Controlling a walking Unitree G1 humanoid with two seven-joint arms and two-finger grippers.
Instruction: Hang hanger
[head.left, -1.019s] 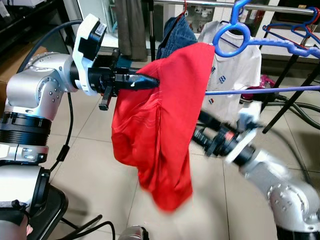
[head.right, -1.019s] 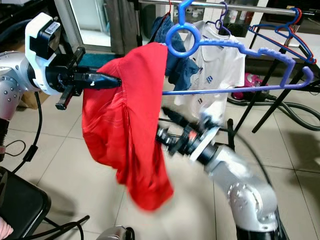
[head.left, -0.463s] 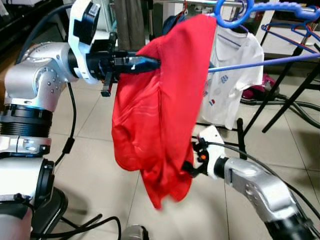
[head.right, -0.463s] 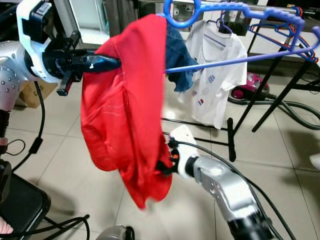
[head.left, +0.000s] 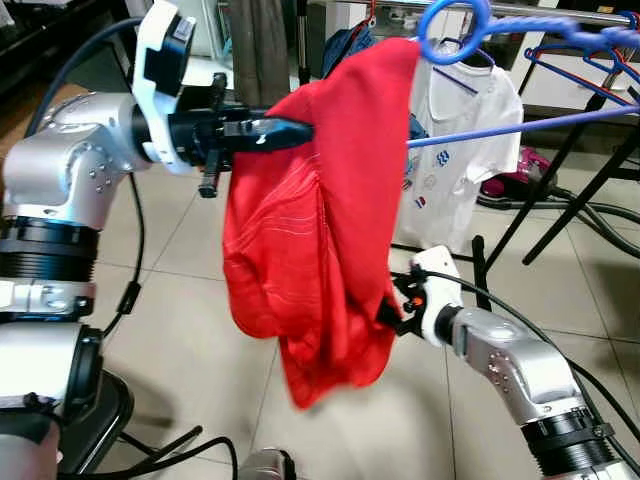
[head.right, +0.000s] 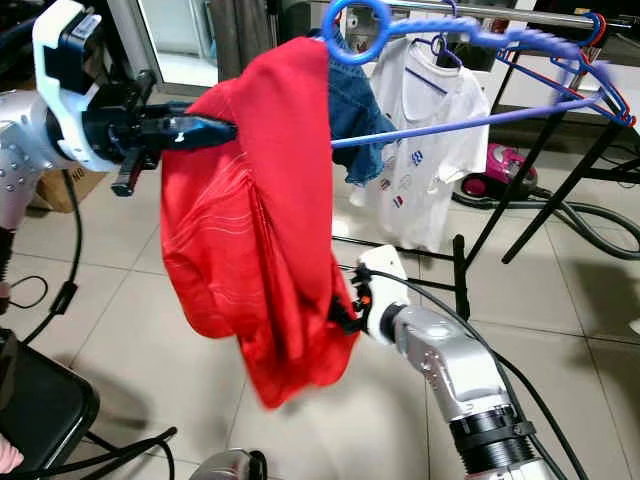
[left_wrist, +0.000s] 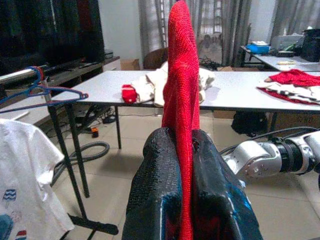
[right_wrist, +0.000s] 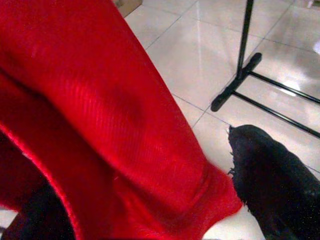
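Red garment (head.left: 320, 230) draped over one end of blue plastic hanger (head.right: 470, 70), held up in front of clothes rail (head.right: 520, 14). Fabric bright red, fine ribbed knit with faint pale stripes across the chest area, hanging in long folds to a bunched lower hem above tiled floor (head.left: 190, 300). Hanger thick and blue, round loop at its neck raised close to the rail, lower bar running out toward the robot's right; hook not clearly resting on the rail, cannot tell.

Left gripper (head.left: 290, 132) level with the upper edge of the garment, fingers (left_wrist: 160, 200) pressed together on a fold of the red cloth, seen edge-on between the black pads in the left wrist view.

Right gripper (head.left: 392, 312) low, at the garment's lower right edge, mostly hidden behind the cloth. Right wrist view: one black finger (right_wrist: 270, 170) just beside the red hem, another dark shape at the far side of the fabric; whether clamped or apart, cannot tell.

Behind: white T-shirt (head.right: 425, 140) and denim garment (head.right: 355, 110) hanging on the rail, further blue hangers (head.left: 580, 70) at its right end.
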